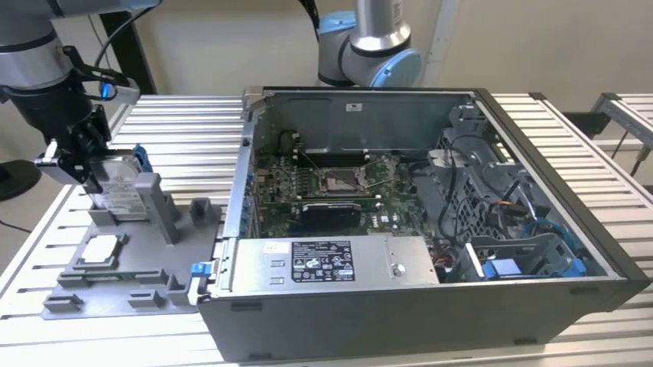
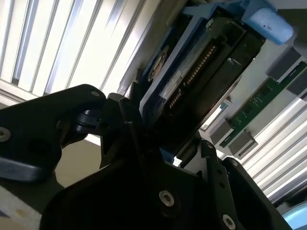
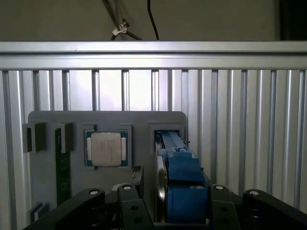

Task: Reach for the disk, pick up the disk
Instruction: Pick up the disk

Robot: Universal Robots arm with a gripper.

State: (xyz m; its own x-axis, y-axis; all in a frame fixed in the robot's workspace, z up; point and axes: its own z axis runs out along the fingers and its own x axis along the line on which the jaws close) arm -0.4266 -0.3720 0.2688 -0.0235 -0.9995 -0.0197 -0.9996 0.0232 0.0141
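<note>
Exterior view: a ribbed metal table (image 1: pixel 183 122) carries a grey fixture (image 1: pixel 122 267) at the exterior view's left, with an open computer case (image 1: pixel 408 306) just beside it and bare slats along the edges.

Second wrist view: the gripper (image 2: pixel 169 127) straddles the disk (image 2: pixel 192 72).

First wrist view: the disk stands edge-on in the fixture, near 1 chip (image 3: pixel 106 149). I cannot tell whether the gripper clamps it.

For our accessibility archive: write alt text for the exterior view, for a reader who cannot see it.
A robot arm's end effector is at the disk, a silver drive with blue edging standing on edge in a grey holder on a slatted metal table. At the exterior view's right sits an open computer case with its circuit board exposed.
</note>
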